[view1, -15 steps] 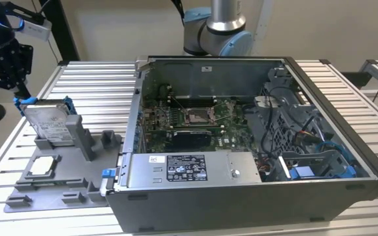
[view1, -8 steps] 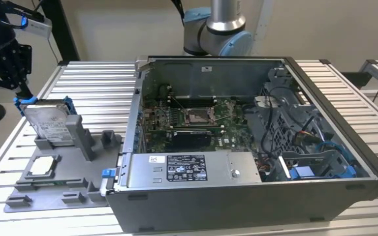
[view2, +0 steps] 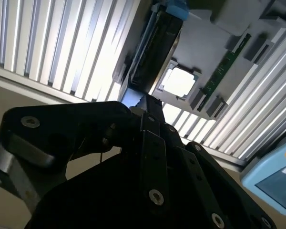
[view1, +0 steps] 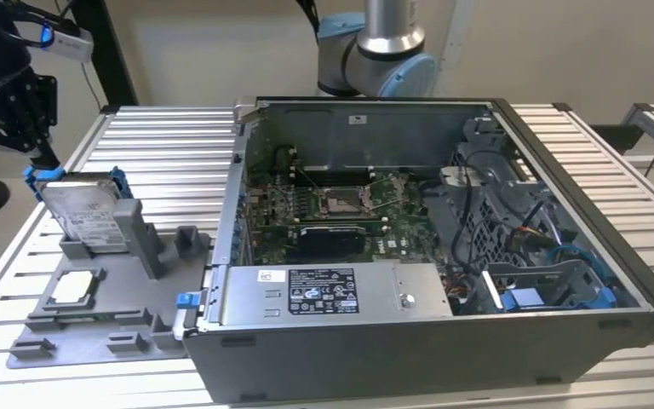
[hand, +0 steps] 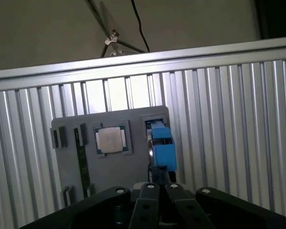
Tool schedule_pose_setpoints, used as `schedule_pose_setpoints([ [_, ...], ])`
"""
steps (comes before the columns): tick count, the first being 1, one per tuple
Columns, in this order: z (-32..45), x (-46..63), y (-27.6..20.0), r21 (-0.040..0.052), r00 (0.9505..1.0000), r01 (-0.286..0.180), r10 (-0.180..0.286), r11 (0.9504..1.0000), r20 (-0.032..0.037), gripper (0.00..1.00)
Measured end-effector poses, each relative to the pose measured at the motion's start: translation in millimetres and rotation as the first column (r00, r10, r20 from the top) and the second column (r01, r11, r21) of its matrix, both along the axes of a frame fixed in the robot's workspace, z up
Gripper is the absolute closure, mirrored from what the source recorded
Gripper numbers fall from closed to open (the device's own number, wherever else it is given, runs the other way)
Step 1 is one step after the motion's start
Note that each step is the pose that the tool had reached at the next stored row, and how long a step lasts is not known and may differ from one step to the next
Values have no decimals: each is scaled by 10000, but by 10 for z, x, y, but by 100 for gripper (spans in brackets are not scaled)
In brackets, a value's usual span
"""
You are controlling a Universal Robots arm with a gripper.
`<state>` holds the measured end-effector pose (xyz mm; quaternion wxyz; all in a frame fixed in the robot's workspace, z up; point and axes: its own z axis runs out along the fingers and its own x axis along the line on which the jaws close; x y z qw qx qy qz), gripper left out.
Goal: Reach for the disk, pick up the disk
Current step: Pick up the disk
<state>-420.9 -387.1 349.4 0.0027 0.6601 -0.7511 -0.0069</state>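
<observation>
Poising the gripper (view1: 43, 160) at the blue-framed top edge of the disk (view1: 81, 209) standing upright in the grey holder (view1: 136, 232) on the fixture tray (view1: 100, 332), keeping the gripper closed, and possibly risking an off-centre pinch slipping off the plastic or jamming the disk there.

The gripper (view1: 45, 160) sits in the upper left of the exterior view, black, pointing downward with its tip leaning slightly toward the frame's right. The arm (view1: 378, 51) shows 2 grey joints with blue caps at the top centre. In the first wrist view the gripper's dark body lies along the bottom centre; in the second wrist view it spans the lower half, narrowing toward the middle
</observation>
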Motion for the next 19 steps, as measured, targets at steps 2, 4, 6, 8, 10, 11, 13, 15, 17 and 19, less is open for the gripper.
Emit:
schedule_pose_setpoints([
  [2, -2, 0, 28, 1, 10000, 0, 0, 10000, 0, 100],
  [4, -2, 0, 53, 1, 10000, 0, 0, 10000, 0, 100],
  [6, -2, -1, 57, -2, 10000, 1, -1, 10000, -1, 100],
  [8, -2, -1, 57, -2, 10000, 1, -1, 10000, -1, 100],
  [10, -3, -1, 57, -2, 10000, 1, -1, 10000, 0, 100],
  [11, -3, -1, 57, -2, 10000, 1, -1, 10000, 0, 100],
  [13, -3, -1, 57, -2, 10000, 2, -2, 10000, 0, 100],
  [15, -2, -1, 57, -2, 10000, 1, -1, 10000, -1, 100],
  [17, -2, -1, 57, -3, 10000, 1, -1, 10000, -1, 100],
  [19, -2, -1, 57, -3, 10000, 2, -2, 10000, -1, 0],
])
